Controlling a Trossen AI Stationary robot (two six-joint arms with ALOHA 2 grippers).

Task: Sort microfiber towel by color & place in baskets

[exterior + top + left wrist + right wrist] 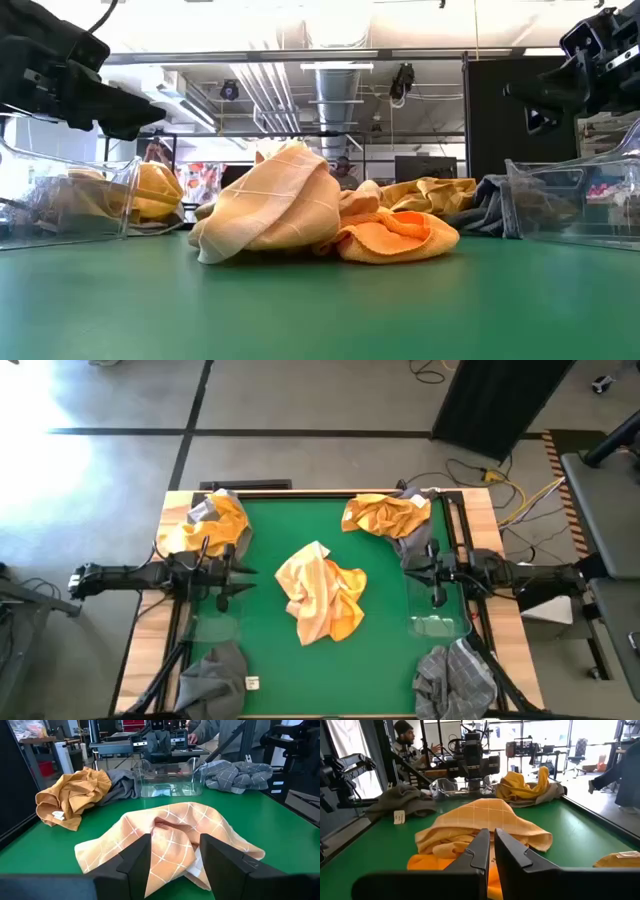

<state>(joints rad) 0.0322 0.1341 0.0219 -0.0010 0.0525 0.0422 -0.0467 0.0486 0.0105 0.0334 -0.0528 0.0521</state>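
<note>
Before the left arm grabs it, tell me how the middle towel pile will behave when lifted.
Probably floppy: the middle towel pile lies crumpled in soft folds. A pinch may lift only the pale checked layer, since a brighter orange cloth lies bunched beside it. It looks light and unlikely to roll. The left gripper is open facing it.

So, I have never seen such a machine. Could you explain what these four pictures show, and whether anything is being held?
It is a robot with two dark arms at a green table. One picture looks down from above, one looks level across the table, and two come from cameras on the wrists. The left gripper is open and the right gripper is nearly shut. Both hold nothing. In the middle lies a pile of orange-yellow towels. More orange and grey towels lie at the corners. Two clear baskets stand near the grippers.
</note>
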